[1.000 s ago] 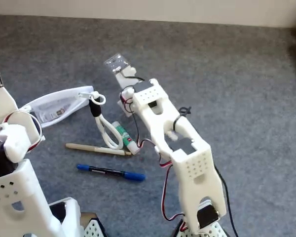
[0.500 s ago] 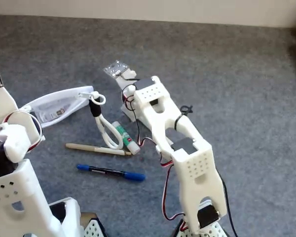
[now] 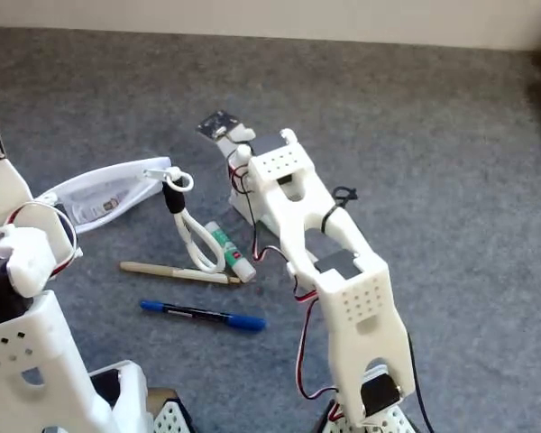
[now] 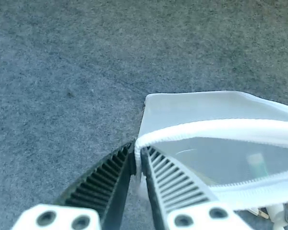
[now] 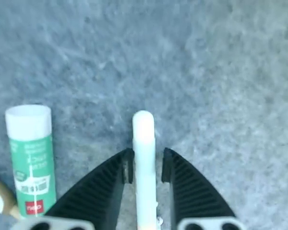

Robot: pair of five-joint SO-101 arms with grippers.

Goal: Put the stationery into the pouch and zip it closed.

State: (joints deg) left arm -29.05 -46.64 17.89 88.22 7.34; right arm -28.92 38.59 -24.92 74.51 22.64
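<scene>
The white pouch [image 3: 104, 194] lies open at the left, its strap loop [image 3: 194, 239] trailing toward the middle. My left gripper [image 4: 138, 160] is shut on the pouch's rim [image 4: 216, 129] at its end corner. A green glue stick [image 3: 227, 248], a wooden pencil [image 3: 176, 271] and a blue pen [image 3: 203, 315] lie on the carpet in front of the pouch. My right gripper [image 5: 145, 155] points down just right of the glue stick [image 5: 31, 153], partly open around a slim white stick [image 5: 144, 132] that stands out past its fingertips. The right arm [image 3: 293, 207] hides this gripper from above.
Grey carpet [image 3: 433, 135] covers the whole surface, with open room to the right and at the back. The left arm's base [image 3: 27, 361] fills the near left corner. The end of the pencil [image 5: 0, 199] shows beside the glue stick.
The right arm's wrist has shifted slightly to the right and tilted further down. The left arm, the pouch and the loose stationery have stayed in place.
</scene>
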